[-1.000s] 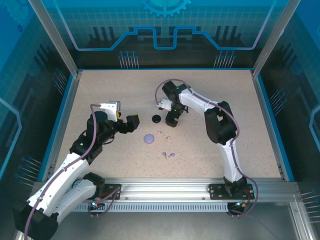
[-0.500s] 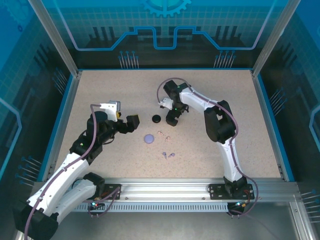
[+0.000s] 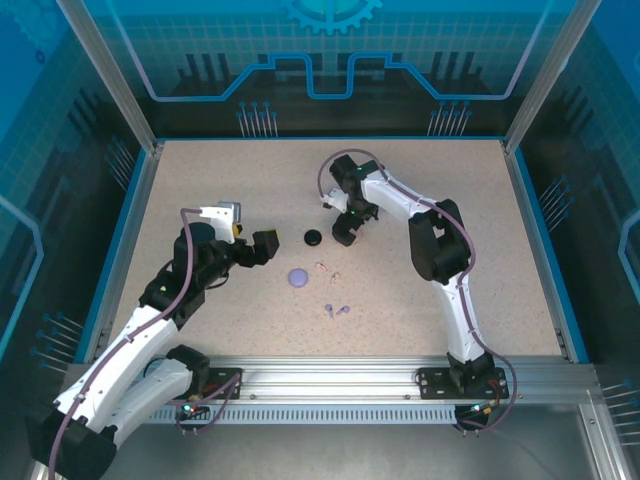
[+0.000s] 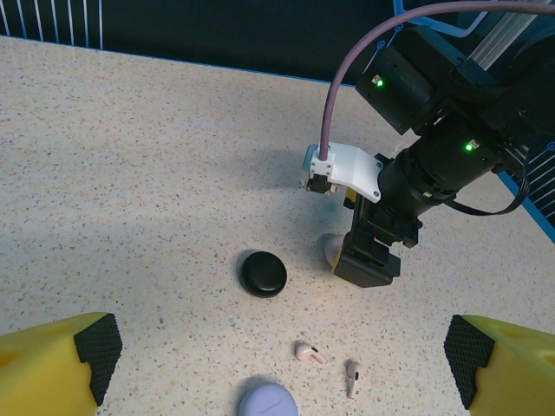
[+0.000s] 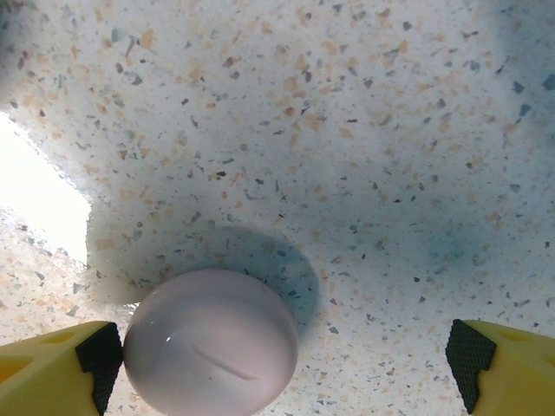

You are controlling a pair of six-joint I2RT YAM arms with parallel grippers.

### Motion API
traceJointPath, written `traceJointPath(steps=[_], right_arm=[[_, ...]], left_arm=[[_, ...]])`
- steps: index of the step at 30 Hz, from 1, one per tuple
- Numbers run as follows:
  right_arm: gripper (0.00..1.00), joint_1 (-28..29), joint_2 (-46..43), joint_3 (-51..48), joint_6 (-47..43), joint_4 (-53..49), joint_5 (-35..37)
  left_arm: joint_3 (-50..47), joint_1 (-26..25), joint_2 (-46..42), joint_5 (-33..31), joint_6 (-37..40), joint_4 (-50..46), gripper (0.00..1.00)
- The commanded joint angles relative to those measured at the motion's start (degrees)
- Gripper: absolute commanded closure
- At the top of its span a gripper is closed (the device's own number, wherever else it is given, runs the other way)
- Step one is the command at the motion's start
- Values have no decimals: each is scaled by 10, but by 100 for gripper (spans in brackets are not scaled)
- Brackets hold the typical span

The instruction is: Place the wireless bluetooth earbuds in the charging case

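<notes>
Right pincer (image 5: 282, 357) hangs wide open, empty, over the pale pink case (image 5: 211, 342), off-centre near one fingertip (image 5: 95, 351), pink earbuds (image 4: 310, 353) loose on the surface (image 4: 130, 173) nearby: grabbing that case looks the step in hand, calling for centring, lowering, closing.

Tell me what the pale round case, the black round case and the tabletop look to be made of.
Pale round case: likely glossy moulded plastic; smooth dome with soft highlights and a faint seam.
Black round case: probably plastic, satin to glossy; a dull sheen on top.
Tabletop: speckled stone-look surface, matte; laminate or composite, cannot tell which.
</notes>
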Motion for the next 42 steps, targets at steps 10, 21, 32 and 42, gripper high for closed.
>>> traceJointPath(steps=[10, 21, 32, 42], right_arm=[[0, -20, 25, 52, 46, -36, 0], [0, -24, -59, -28, -69, -6, -125], [1, 7, -39, -36, -151, 4, -45], [4, 16, -39, -53, -200, 4, -57]], left_arm=[[-3, 5, -6, -6, -7, -4, 1], [-1, 5, -15, -8, 1, -10, 1], [-4, 5, -18, -8, 2, -18, 1], [-4, 5, -21, -10, 3, -21, 1]])
